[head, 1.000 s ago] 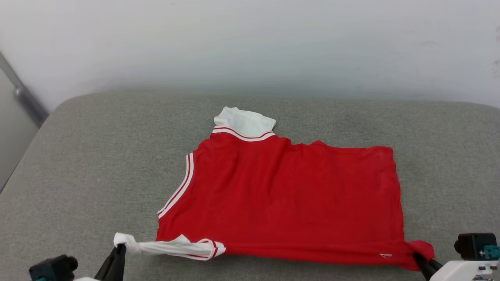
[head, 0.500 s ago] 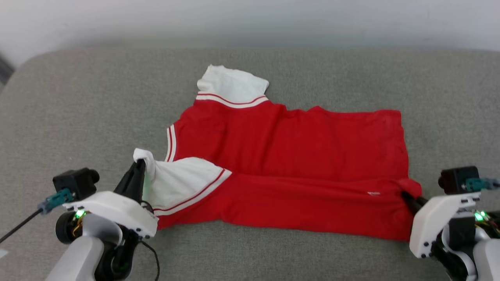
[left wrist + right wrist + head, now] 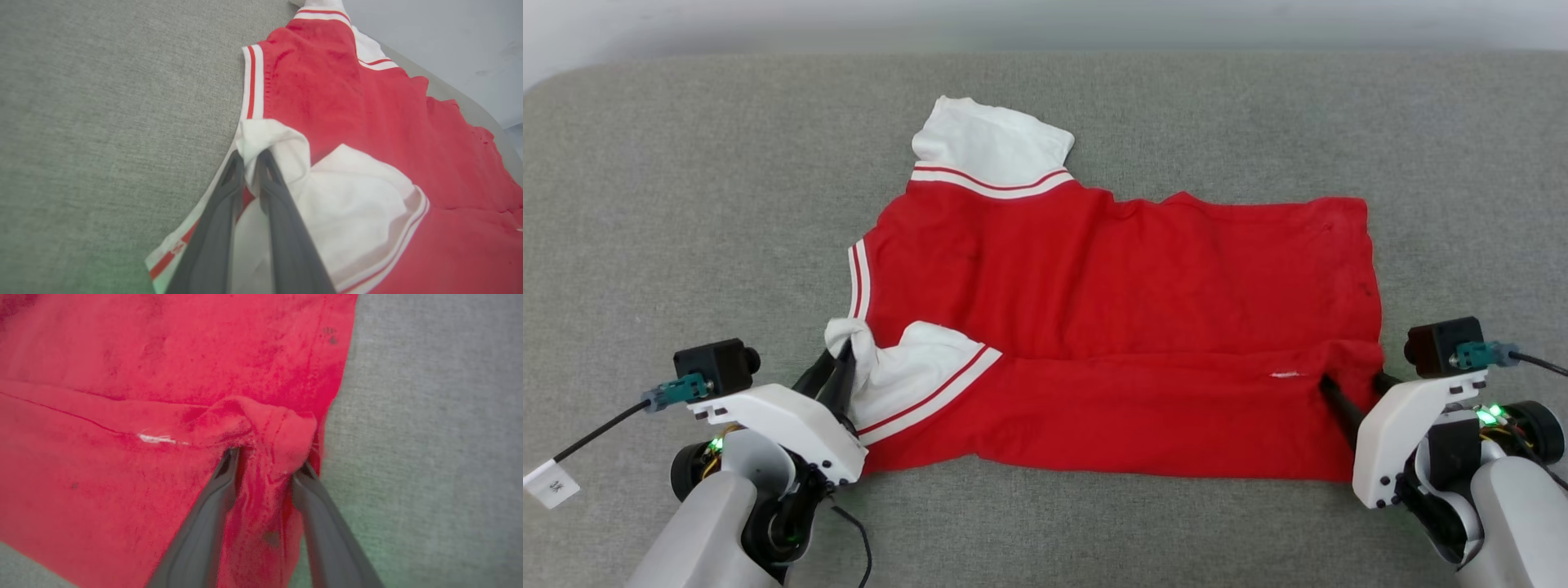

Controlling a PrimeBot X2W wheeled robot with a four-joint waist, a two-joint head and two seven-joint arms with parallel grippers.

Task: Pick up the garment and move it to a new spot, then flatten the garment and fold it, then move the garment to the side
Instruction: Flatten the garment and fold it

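Head view: garment (image 3: pixel 1127 286) lies crosswise, neck leftward — left gripper (image 3: pixel 843 353) is letting it go, right gripper (image 3: pixel 1352 380) spread.

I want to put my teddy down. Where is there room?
Bare grey cushion left and right of the garment, and a strip behind it. Crowded: the near corners, where the left tool and right tool meet it.

Bare grey cushion (image 3: pixel 670 204) lies open left, right and far of the spread red garment (image 3: pixel 1143 310), with a pale wall (image 3: pixel 1045 18) closing the far edge.
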